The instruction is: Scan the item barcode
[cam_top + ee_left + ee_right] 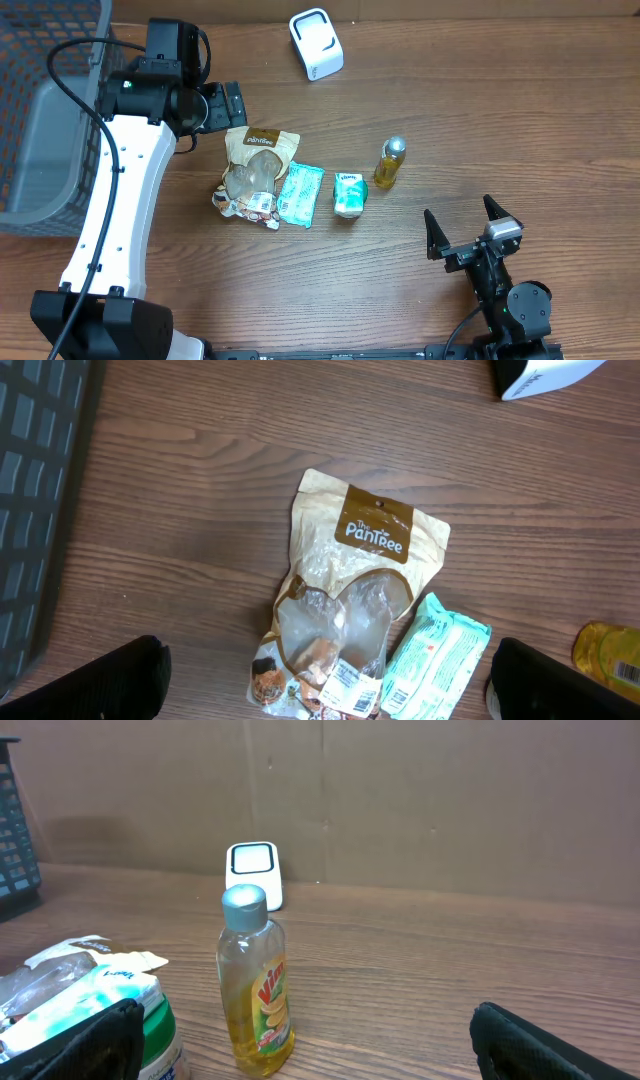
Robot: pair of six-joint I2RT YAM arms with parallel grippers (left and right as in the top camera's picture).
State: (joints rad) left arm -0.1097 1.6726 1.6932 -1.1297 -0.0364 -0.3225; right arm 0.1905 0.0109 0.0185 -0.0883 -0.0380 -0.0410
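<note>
My left gripper (226, 103) hangs released, jaws wide, near the labelled end of the Pantree pouch (258, 165). The pouch lies flat on the tabletop (500, 110), long axis crossing my jaw line. My right gripper (470, 228), equally released, stands well apart, nearer the bottle (390, 162).

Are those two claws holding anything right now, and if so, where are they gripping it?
Nothing is held. The left gripper hangs open near the brown snack bag; the right gripper stands open and empty.

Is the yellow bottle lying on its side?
No, the yellow bottle stands upright with its silver cap on top.
</note>
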